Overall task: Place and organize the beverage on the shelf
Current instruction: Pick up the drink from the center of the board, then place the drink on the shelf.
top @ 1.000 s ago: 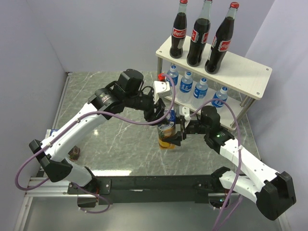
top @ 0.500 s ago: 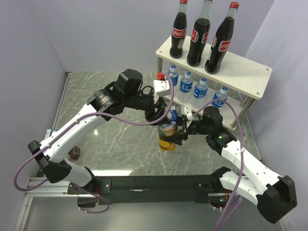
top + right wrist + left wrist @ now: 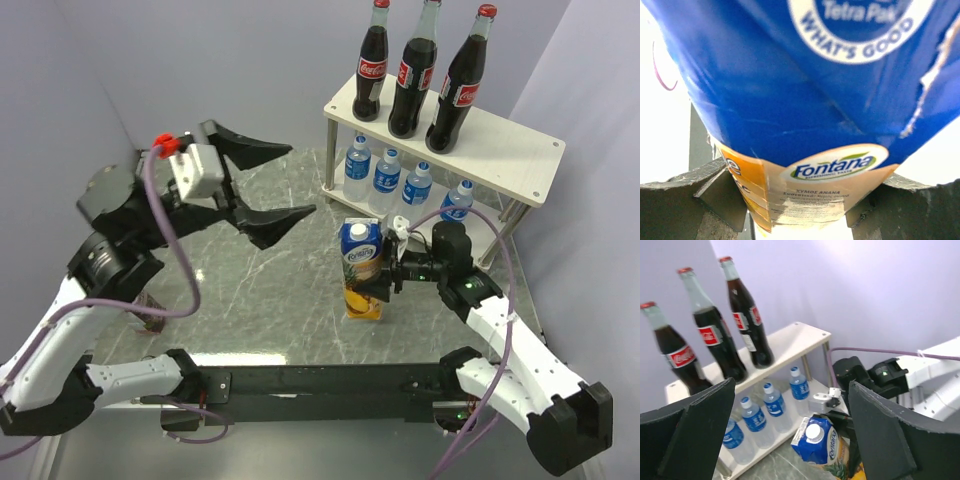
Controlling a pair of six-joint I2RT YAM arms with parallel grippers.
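While the right hand (image 3: 383, 285) is clamped on the juice carton (image 3: 360, 262), its fingers (image 3: 705, 187) press the lower, orange part of the pack from either side. The blue top with its white cap rises above the grip, and the pack stands roughly upright. From these views I cannot tell whether the carton's base rests on the marbled surface (image 3: 260, 290) or hangs just over it.

Ahead of this hand and a little to its right stands the shelf (image 3: 505, 150), near the hand but not touching hand or carton. Four water bottles (image 3: 388, 180) stand in a row on its lower board, the rightmost one just beyond the right wrist. Three cola bottles (image 3: 412, 75) stand in a row on the upper board, higher than the hand.

Well apart to the left of the carton, the left hand (image 3: 297, 180) is raised above the surface, its jaws spread wide with nothing between them. From this hand the carton lies ahead and lower, and the shelf stands behind the carton.
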